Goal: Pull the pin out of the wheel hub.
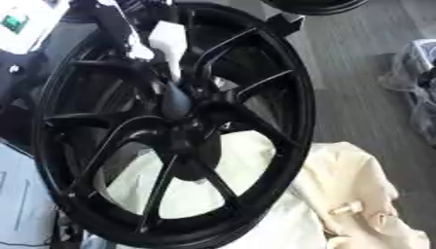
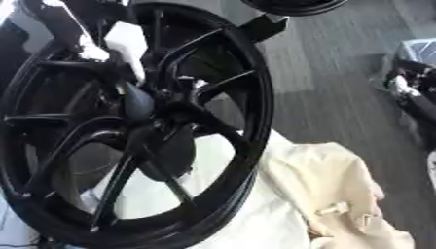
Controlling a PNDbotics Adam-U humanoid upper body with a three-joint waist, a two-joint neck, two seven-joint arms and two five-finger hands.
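Observation:
A large black spoked wheel [image 1: 281,97] stands tilted and fills most of both views. Its hub [image 1: 189,127] is the dark centre where the spokes meet. My left hand [image 1: 168,41] comes in from the upper left, its white back showing between the spokes. The dark cone below it is part of the hub. The pin is hidden among the dark shapes at the hub, and I cannot make it out. My right hand shows in neither view.
A cream cloth [image 1: 357,194] lies under and to the right of the wheel. Grey floor [image 2: 340,73] runs along the right side. A dark and pale shape [image 2: 415,97] sits at the right edge. A white device [image 1: 21,22] is at the upper left.

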